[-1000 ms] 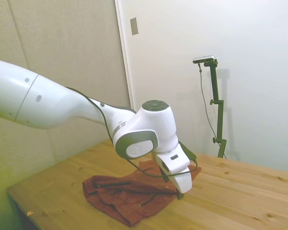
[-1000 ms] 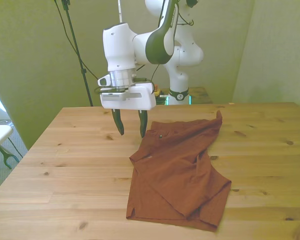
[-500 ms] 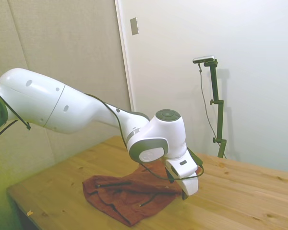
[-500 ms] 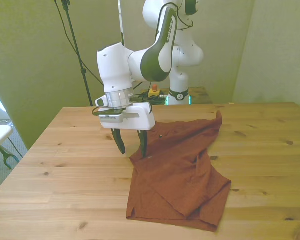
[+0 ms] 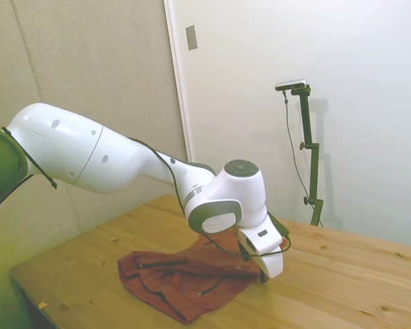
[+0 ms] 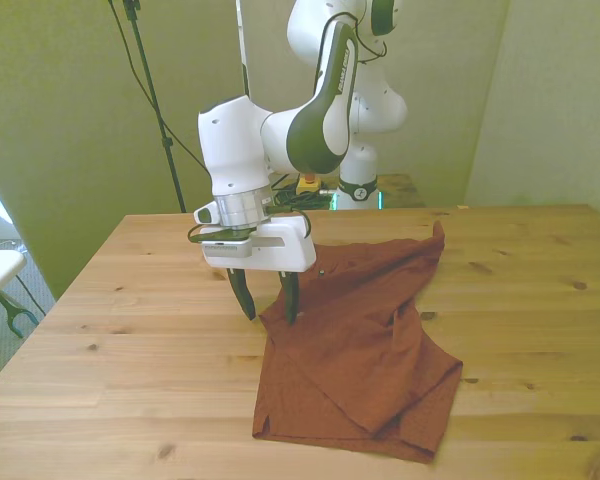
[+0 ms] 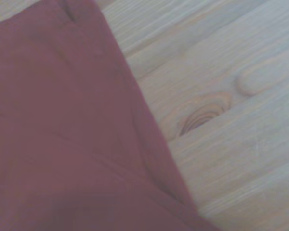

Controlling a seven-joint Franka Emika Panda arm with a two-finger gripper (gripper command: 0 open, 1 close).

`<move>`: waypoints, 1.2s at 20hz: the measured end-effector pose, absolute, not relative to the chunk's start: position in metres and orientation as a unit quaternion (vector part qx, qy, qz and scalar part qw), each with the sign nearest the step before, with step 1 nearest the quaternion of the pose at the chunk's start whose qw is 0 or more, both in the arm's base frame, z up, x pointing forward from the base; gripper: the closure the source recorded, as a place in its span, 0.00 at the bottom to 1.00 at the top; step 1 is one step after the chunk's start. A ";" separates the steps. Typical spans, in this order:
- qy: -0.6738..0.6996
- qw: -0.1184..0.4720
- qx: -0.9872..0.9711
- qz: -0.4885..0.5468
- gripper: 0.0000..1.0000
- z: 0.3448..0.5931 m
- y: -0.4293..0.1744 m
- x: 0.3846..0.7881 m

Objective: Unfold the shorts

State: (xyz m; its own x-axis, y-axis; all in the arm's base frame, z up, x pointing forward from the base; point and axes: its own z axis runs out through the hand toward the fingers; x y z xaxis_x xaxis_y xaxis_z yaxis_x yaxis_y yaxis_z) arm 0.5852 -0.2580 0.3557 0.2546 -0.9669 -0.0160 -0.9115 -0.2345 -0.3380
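Knotty pine table (image 6: pixel 130 330) at frame bottom, pale green walls behind. Rust shorts (image 6: pixel 360 340) lower centre. Gripper (image 6: pixel 270 312) jaws spread, straddling the fabric's left edge. No legible writing.

Bare table (image 6: pixel 130 330) lies open on the front view's left of the shorts (image 6: pixel 360 340); nothing stands there.

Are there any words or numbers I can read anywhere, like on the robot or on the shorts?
None can be read in any view.
The shorts: no print or label shows; the wrist view has only plain cloth and wood.
The claw: its white body bears no readable mark.
The robot's base: a small mark on a dark band, too small to read.
The wall plate: blank.
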 end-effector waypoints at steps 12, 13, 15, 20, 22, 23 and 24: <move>0.578 0.139 -0.799 -0.092 1.00 0.347 -0.248 0.579; 0.576 0.140 -0.800 -0.091 1.00 0.346 -0.246 0.577; 0.575 0.141 -0.801 -0.089 1.00 0.345 -0.245 0.575; 0.572 0.143 -0.803 -0.087 1.00 0.343 -0.244 0.572; 0.572 0.143 -0.803 -0.086 1.00 0.343 -0.244 0.572; 0.572 0.143 -0.803 -0.086 1.00 0.343 -0.244 0.572; 0.572 0.143 -0.803 -0.087 1.00 0.343 -0.244 0.571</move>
